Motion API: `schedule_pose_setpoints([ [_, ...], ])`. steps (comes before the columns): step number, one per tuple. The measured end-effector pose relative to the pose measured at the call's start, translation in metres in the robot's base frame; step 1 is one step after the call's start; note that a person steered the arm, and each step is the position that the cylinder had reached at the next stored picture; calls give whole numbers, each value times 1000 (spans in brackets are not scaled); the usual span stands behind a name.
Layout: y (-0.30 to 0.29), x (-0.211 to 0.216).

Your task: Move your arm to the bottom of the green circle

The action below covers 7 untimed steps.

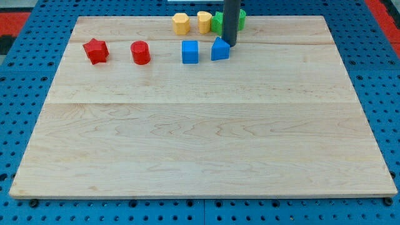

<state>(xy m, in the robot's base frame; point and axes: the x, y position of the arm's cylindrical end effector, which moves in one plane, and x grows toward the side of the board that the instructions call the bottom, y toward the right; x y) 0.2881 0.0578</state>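
Board: a wooden board (200, 125) lies flat on a blue table with holes (25, 62).
Green circle: the green circle (217, 23) sits at the view's top edge of the board, toward the view's right. My rod hides most of it. A bit of green shows on each side of the rod, and I cannot tell if that is one block or two.
My tip: my tip (229, 45) is down on the board, just below the green circle in the view. It has no jaws, so there is nothing to open, close or hold.
Blue blocks: my tip is right at the top right corner of the blue pointed block (219, 49); it looks like it is touching, but I cannot be sure. A blue cube (190, 52) sits just to the view's left of it.
Yellow blocks: two yellow blocks (180, 23) (204, 21) sit to the view's left of the green circle.
Red blocks: a red star (95, 51) and a red round block (140, 53) sit far off at the view's left.
How far along: I think I am at the spot, or almost.
What could go wrong: if I slide to the view's left, I could shove the blue pointed block away. If I slide up, I could bump the green circle off the board, since it sits so near the edge.
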Motion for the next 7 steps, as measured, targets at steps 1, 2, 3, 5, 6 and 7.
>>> schedule_pose_setpoints([
  [1, 15, 8],
  [2, 97, -37],
  [3, 126, -95],
  [5, 118, -97],
  [6, 118, -97],
  [7, 108, -96],
])
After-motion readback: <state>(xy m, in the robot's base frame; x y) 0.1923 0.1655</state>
